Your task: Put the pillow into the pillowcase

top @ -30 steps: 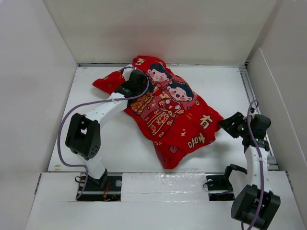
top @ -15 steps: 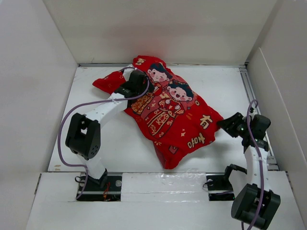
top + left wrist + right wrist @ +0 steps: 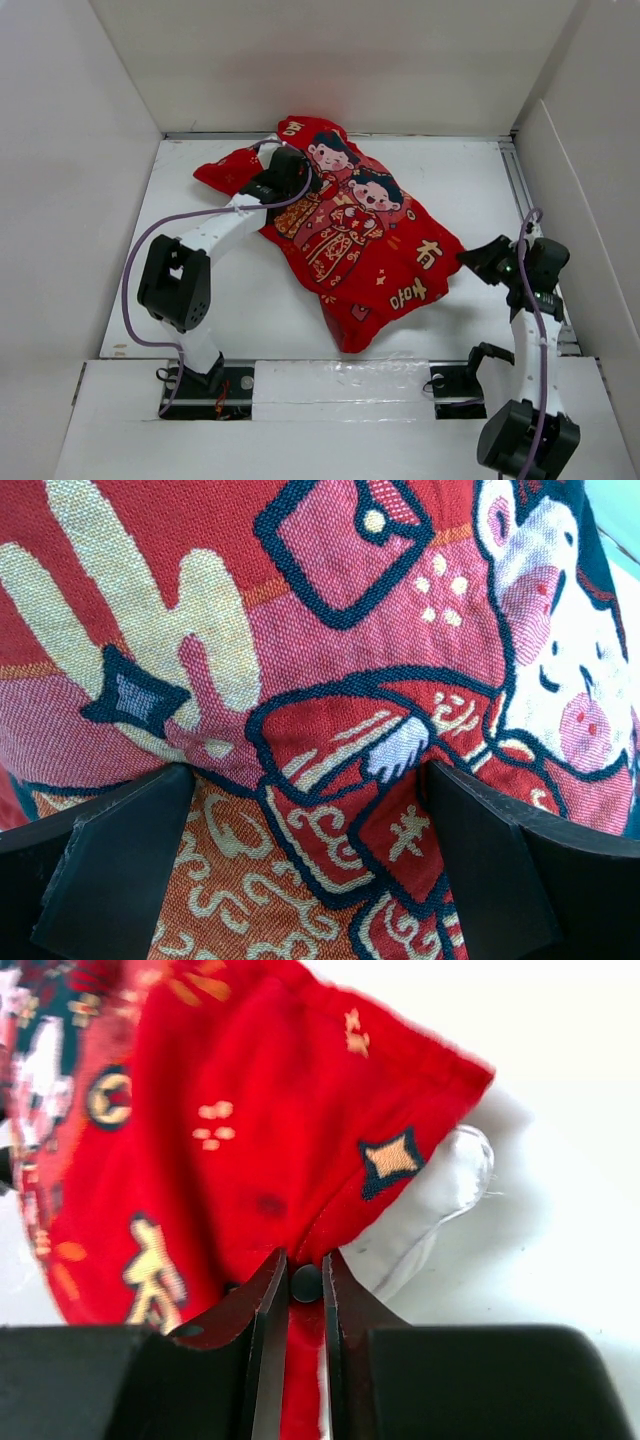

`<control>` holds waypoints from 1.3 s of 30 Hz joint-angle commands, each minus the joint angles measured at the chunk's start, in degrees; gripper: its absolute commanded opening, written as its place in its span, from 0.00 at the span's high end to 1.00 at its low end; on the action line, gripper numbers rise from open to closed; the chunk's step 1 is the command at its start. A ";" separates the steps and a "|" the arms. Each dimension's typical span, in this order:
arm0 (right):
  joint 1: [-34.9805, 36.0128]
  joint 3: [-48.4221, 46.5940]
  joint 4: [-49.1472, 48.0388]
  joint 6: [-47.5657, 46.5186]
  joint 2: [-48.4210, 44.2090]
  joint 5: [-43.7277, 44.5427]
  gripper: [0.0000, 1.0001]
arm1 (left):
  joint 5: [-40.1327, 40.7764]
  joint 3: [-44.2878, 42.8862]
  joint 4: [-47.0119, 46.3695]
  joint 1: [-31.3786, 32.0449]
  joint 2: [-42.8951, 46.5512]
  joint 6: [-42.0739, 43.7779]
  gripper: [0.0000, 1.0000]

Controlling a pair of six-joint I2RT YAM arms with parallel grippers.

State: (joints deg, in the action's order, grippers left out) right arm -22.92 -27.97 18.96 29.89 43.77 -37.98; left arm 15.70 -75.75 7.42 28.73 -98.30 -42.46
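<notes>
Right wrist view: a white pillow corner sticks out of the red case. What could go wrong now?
1. The pillow corner pokes out of the pillowcase; the right gripper pinches only a thin fold of hem, so a tug might slip off or bare more pillow.
2. The left gripper sits open on top, gripping nothing, so the bundle may slide.
</notes>
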 commanded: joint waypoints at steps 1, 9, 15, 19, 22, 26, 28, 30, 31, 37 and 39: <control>-0.29 -5.95 5.19 -1.50 -3.24 1.93 0.98 | -1.20 -0.01 0.05 -0.08 -1.45 0.71 0.01; -0.29 -5.52 12.58 -1.77 -5.79 4.83 1.00 | -1.73 -3.96 1.10 -0.08 -3.30 0.71 0.01; -2.04 -0.61 19.70 5.68 -12.72 17.74 1.00 | 1.43 -3.97 2.24 -0.08 -3.30 -1.74 0.01; -2.04 8.17 15.34 10.52 -13.81 14.53 1.00 | 1.96 -4.50 2.77 -0.08 -3.30 -2.89 0.01; -2.04 16.00 4.18 12.12 -3.31 8.63 1.00 | 1.96 -3.98 2.77 -0.08 -2.78 -3.50 0.01; -2.04 14.44 -0.14 10.01 3.78 9.31 1.00 | 2.57 -2.66 2.77 -0.08 -1.63 -3.51 0.01; -2.04 13.12 -1.99 11.06 3.78 12.74 1.00 | 2.58 -2.04 2.77 -0.08 -1.01 -4.04 0.01; -2.04 13.11 -8.98 13.34 3.78 12.14 1.00 | 1.97 -2.04 2.77 -0.08 0.65 -4.04 0.01; -2.04 12.24 -11.03 13.96 4.82 12.14 1.00 | 1.96 -2.04 3.47 -0.08 1.35 -3.51 0.01; 4.10 5.82 -18.92 13.00 23.44 12.95 1.00 | 11.07 -6.67 10.30 5.71 12.60 0.88 0.01; 4.80 5.11 -22.46 13.00 29.14 11.70 0.96 | 11.89 -7.49 12.70 8.34 16.10 1.50 0.01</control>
State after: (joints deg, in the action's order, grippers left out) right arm -19.42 -21.26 5.78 43.33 67.64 -26.83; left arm 22.15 -79.09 15.46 33.32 -90.74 -43.51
